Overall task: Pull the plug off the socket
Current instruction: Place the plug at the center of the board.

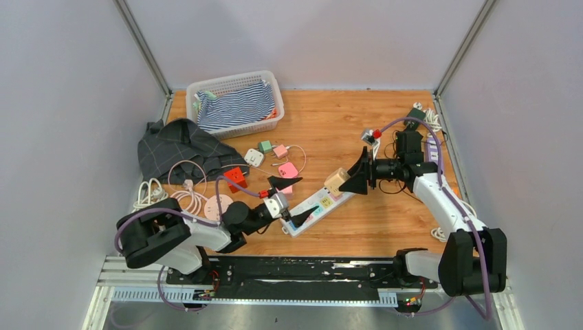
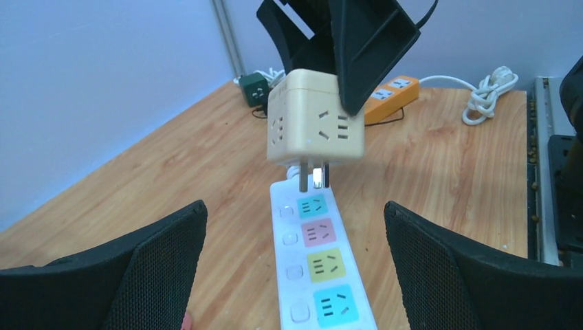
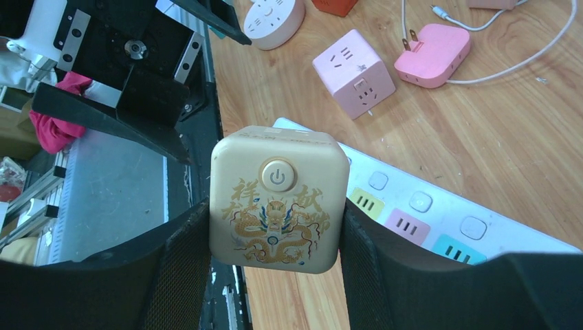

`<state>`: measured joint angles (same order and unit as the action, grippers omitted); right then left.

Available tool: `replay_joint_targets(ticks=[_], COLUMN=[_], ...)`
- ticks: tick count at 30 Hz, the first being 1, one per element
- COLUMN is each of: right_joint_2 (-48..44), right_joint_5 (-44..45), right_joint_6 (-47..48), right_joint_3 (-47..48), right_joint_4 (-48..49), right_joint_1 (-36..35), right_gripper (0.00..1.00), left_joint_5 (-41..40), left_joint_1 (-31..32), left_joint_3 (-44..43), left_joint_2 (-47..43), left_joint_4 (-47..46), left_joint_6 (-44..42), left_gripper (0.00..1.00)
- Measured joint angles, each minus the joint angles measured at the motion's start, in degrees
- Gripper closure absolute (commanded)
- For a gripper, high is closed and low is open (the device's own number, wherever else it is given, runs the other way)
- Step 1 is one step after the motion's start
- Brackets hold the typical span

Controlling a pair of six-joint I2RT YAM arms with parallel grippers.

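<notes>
Plug (image 2: 316, 127): beige cube in the air above the far end of the white power strip (image 2: 323, 268), prongs (image 2: 313, 177) pointing down at it and fully bared. Left gripper (image 1: 291, 200): fingers spread, in the air above the strip's near end. Right gripper (image 1: 354, 173): fingers pinching the cube's sides. I judge the plug is already off the strip, with no pull left to make.

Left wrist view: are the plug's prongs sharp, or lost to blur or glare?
Left wrist: the beige plug cube and its prongs are sharp, with a small glint on one prong; right wrist: the cube's print is crisp, no glare; top external: prongs too small to tell.
</notes>
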<state>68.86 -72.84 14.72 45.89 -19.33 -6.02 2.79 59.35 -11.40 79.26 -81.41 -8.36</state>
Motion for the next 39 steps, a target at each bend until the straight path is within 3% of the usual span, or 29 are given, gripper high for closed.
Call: replay_joint_targets(ticks=[14,28,33,39], right_joint_2=[1.5,2.7,2.8,3.4], right_joint_5=[-1.7,-1.3,-0.4,0.9], right_joint_6=[-2.1,-3.1,-3.4,-4.9], right_joint_3=[-0.3,-0.3,-0.3,-0.3], right_joint_4=[2.3,2.7,3.1,3.3], right_joint_1=[-1.3,-2.4,-2.9,-3.1], right_gripper=[1.0,1.0,1.0,1.0], left_joint_5=[-2.1,-12.2,-14.0,-15.3], left_joint_1=[4.0,6.5,7.2,7.8], left_joint_3=[-13.1,-17.6,-18.3,-18.3], left_joint_2=[16.0,22.5,23.3,23.5], left_joint_4=[-3.4,-3.4,-3.3,-2.5], left_joint_6=[-7.8,-12.3,-12.5,-13.0], left_gripper=[0.01,0.16,0.46,0.95])
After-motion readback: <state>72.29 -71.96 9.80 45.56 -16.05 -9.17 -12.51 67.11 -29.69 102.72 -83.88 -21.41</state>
